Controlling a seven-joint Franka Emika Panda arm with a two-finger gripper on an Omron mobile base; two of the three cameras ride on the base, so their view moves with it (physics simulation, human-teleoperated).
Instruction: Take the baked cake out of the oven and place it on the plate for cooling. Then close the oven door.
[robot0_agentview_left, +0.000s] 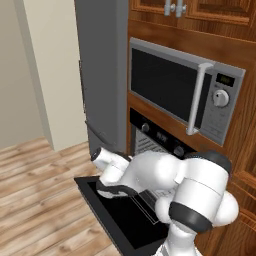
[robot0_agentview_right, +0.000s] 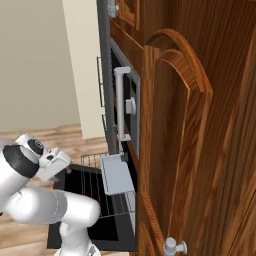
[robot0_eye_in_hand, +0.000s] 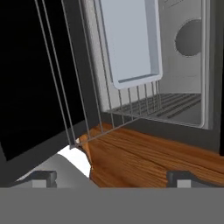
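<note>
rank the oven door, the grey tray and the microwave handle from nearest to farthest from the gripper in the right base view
1. oven door, dropped open flat just below and beside the gripper at the left.
2. grey tray, right of it on the pulled-out wire rack.
3. microwave handle, upright, well above the tray.

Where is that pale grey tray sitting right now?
The tray rests on the wire rack pulled out over the open oven door, just below the microwave; the hand view shows it too.
</note>
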